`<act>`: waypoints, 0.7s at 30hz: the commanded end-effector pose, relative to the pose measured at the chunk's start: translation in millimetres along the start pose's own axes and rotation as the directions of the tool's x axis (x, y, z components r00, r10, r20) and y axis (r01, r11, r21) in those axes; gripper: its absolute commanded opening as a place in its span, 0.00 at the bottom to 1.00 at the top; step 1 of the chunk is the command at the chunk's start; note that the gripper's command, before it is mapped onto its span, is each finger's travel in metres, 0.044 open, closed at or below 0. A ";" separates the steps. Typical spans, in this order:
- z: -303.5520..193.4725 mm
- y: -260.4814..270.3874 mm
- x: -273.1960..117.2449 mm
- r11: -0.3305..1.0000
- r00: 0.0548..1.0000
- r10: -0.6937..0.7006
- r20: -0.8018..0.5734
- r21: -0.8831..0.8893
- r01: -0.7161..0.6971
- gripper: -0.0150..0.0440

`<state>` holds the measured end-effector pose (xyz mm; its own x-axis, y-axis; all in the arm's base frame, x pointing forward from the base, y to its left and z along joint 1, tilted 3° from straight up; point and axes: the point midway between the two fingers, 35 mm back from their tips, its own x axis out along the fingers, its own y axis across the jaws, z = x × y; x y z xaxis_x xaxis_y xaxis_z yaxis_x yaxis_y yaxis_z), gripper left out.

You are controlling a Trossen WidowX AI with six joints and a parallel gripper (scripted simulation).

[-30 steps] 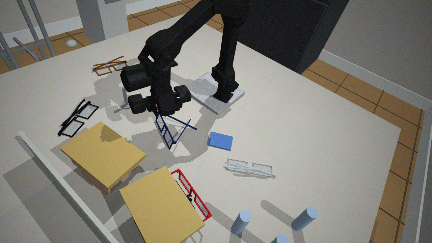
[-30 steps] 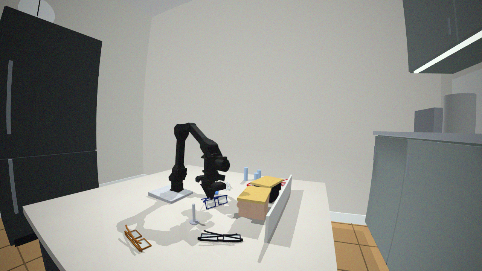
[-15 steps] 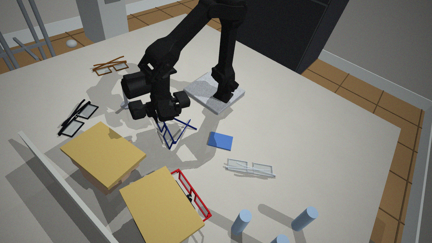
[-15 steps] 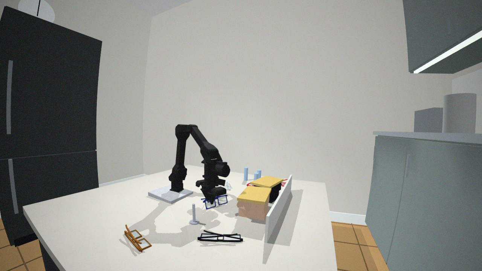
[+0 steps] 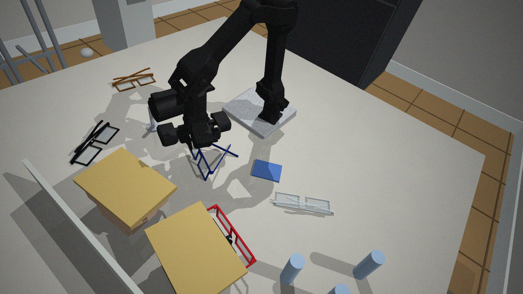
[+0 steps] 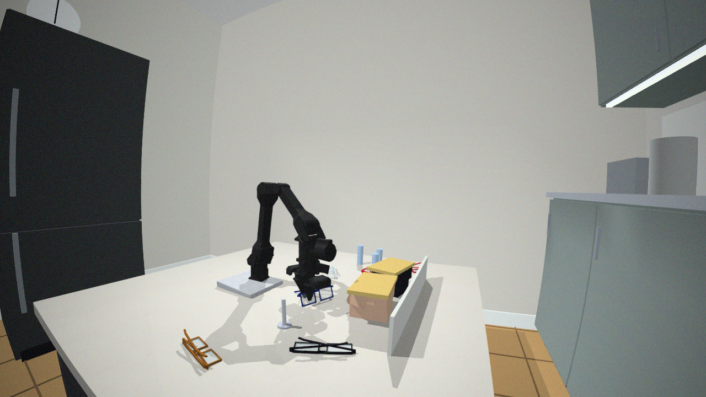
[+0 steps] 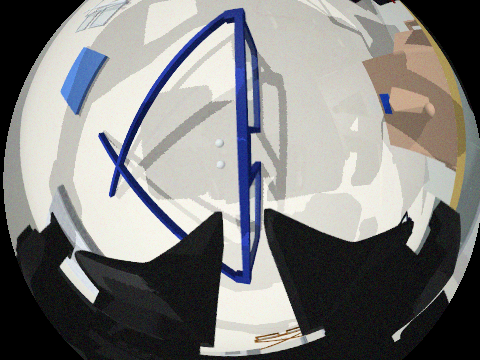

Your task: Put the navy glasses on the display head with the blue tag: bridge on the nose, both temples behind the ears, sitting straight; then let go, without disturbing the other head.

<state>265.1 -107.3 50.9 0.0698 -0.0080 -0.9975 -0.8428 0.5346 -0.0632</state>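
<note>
The navy glasses [image 5: 211, 172] [image 7: 242, 150] rest on the table, temples crossed at their ends. My gripper [image 5: 191, 147] [image 6: 309, 298] [image 7: 243, 216] is partly open, its fingertips on either side of the front frame near one end in the wrist view. No grip on the frame shows. The tan display head [image 6: 367, 306] [image 7: 417, 131] [image 5: 124, 186] has a yellow top slab and a nose facing the glasses; a small blue tag [image 7: 386, 103] shows beside the nose. The other head [image 6: 404, 284] [image 5: 197, 252] is dark, under its own yellow slab, with red glasses [image 5: 253, 261] at its front.
A blue card [image 5: 267, 170] [image 7: 83, 80] and clear glasses lie to one side. A small upright stand [image 6: 283, 313], black glasses [image 6: 348, 351] and brown glasses [image 6: 213, 365] lie to the other. A low white wall [image 6: 407, 306] runs behind the heads. Several light-blue posts stand beyond the dark head.
</note>
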 end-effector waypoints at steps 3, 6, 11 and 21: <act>0.0 0.4 0.0 1.000 1.000 0.000 0.000 0.000 0.000 0.44; 0.0 0.4 0.0 1.000 1.000 0.000 0.000 0.000 0.000 0.40; 0.0 0.4 0.0 1.000 1.000 0.000 0.000 0.000 0.000 0.34; 0.0 0.4 0.0 1.000 1.000 0.000 0.000 0.000 0.000 0.25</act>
<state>264.8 -107.1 51.1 0.0709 -0.0084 -0.9974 -0.8429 0.5342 -0.0644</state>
